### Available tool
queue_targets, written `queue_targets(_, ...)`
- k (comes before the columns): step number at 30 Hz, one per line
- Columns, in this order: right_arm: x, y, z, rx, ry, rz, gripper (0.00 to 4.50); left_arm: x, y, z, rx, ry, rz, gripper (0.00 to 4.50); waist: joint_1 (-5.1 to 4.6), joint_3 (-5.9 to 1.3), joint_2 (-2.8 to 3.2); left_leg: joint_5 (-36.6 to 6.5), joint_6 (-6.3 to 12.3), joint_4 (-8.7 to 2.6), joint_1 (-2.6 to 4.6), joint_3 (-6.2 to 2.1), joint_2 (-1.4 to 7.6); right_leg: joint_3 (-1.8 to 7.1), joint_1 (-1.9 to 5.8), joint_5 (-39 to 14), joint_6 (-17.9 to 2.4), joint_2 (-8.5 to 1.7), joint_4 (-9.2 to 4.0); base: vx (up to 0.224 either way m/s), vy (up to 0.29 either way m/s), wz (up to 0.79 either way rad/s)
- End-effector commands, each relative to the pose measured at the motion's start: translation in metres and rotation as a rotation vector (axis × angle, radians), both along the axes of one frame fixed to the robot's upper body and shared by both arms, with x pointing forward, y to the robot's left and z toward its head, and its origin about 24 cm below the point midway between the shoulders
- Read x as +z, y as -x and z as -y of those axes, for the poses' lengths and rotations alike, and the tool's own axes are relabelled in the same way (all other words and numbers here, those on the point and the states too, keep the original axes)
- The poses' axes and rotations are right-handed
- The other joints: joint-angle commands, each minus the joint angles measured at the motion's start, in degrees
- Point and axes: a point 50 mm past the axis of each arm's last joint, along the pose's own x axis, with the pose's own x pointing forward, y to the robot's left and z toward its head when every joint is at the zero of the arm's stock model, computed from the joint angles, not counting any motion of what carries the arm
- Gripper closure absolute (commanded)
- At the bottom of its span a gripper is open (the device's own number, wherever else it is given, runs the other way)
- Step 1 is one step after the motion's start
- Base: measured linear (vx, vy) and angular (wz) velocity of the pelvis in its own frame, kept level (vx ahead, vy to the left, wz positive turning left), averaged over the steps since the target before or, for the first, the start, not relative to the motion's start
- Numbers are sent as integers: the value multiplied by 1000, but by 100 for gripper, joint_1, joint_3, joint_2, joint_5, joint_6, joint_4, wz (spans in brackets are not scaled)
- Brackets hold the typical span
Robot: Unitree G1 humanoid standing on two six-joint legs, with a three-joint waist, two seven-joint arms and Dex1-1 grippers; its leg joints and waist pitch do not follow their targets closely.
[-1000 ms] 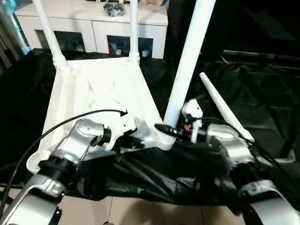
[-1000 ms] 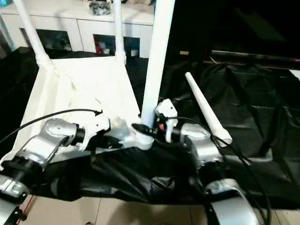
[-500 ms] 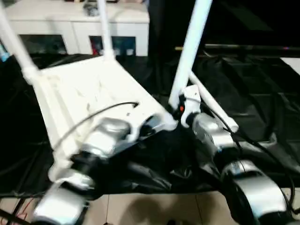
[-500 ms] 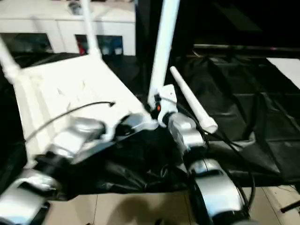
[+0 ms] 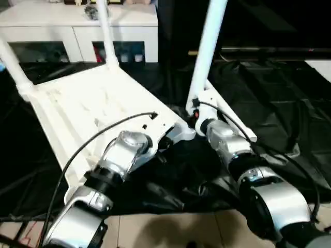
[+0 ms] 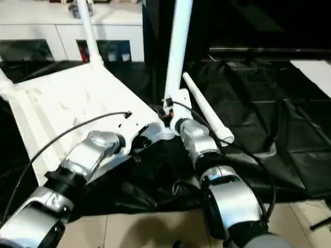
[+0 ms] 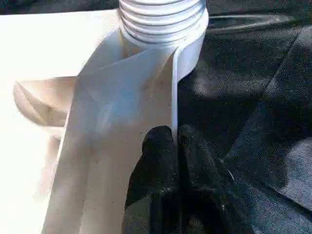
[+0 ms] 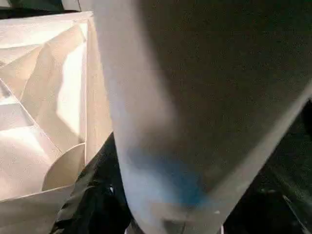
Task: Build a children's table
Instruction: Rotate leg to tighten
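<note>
Tabletop (image 5: pixel 93 111) lies upside down on black sheeting (image 5: pixel 269 98) on the floor, ribbed underside up, tilted so its near corner sits by the two arms. Two white legs already stand in the far corner sockets: one far leg (image 5: pixel 103 31) at the back and another far leg (image 5: pixel 13 67) at the robot's left edge. A third leg (image 5: pixel 207 49) rises upright from the near right corner socket, and the right claw (image 5: pixel 194 111) is closed around its lower end; in the right wrist view the tube (image 8: pixel 161 107) is so close that the fingers are hard to make out. The fourth leg (image 5: pixel 230 116) lies loose on the sheeting just beyond the right forearm. The left claw (image 7: pixel 173 141) is pinched narrow on a thin upright rib (image 7: pixel 174 87) of the tabletop, just below the threaded socket (image 7: pixel 163 19). A white cabinet (image 5: pixel 77 26) stands behind.
</note>
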Motion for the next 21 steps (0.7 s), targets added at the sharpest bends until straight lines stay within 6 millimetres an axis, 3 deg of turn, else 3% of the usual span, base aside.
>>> queue_targets(1,-51,29,-8,68,31,-240,261,25,-9,8,-1,18,110,450,395,-206,101,-4598,-152,-1126,-447,130,339,584,524,-1374,-269,110,967,85,23,-5)
queue_targets(2,-51,29,-8,79,35,-237,261,25,-9,9,-8,19,110,450,343,-342,-161,-3754,64,-847,228,263,165,1042,31,-2039,-286,18,768,183,-79,-2)
queue_targets(3,-50,29,-10,99,46,-228,261,25,-8,9,-24,22,114,450,411,-268,-307,-2023,-43,225,431,137,-207,1117,-421,-5365,-232,-682,-365,128,-113,13)
queue_targets(4,-50,29,-11,114,51,-224,261,25,-7,9,-38,26,114,450,441,-365,-457,-1027,106,176,45,132,-167,1309,-159,-5596,16,-680,-300,151,-138,-16)
queue_targets(5,-49,29,-12,126,54,-221,261,26,-7,9,-48,29,114,450,543,-485,-412,-327,182,7,-247,24,-70,1377,196,-4795,-80,-707,-60,86,-48,-34)
queue_targets(6,-49,29,-12,128,55,-220,261,26,-7,9,-50,29,114,450,613,-528,-281,726,107,-248,-322,37,-42,1113,187,-2601,-345,-323,174,86,-48,-34)
queue_targets(7,-48,30,-14,161,58,-216,261,26,-5,9,-71,36,112,450,560,-495,-200,699,82,-293,-245,51,-36,1046,82,-1165,-717,-127,279,61,-16,-24)
queue_targets(8,-48,30,-15,180,55,-215,261,26,-5,9,-75,37,111,450,520,-470,-178,-50,-34,-330,-277,97,-74,1055,97,-873,-983,-51,281,54,5,-12)
queue_targets(10,-46,31,-17,228,32,-213,261,27,-5,7,-82,36,117,450,504,-525,-154,-524,-29,-360,-157,111,-29,1072,107,-694,-1256,-50,273,27,2,-6)
queue_targets(11,-45,31,-18,248,21,-209,261,27,-5,6,-86,35,119,450,503,-524,-184,-556,29,-379,-152,130,-24,1067,122,-621,-1312,-35,255,0,0,0)
queue_targets(14,-43,32,-17,305,14,-202,261,29,-3,4,-124,42,131,450,491,-523,-172,-633,105,-400,-130,153,-4,1079,122,-665,-1367,-37,233,0,0,0)
queue_targets(16,-43,35,-15,400,14,-196,261,30,2,2,-200,58,135,450,493,-511,-207,-724,162,-397,-118,178,8,1107,116,-771,-1373,-54,209,0,0,0)
queue_targets(19,-43,38,-12,468,8,-196,261,31,6,-1,-266,75,140,450,501,-524,-185,-609,236,-387,-93,193,21,1123,111,-587,-1419,-57,226,0,0,0)
queue_targets(21,-42,43,-3,576,-12,-192,261,30,12,-14,-327,77,124,450,493,-514,-222,-571,287,-387,-101,208,26,1127,114,-511,-1439,-56,230,0,0,0)
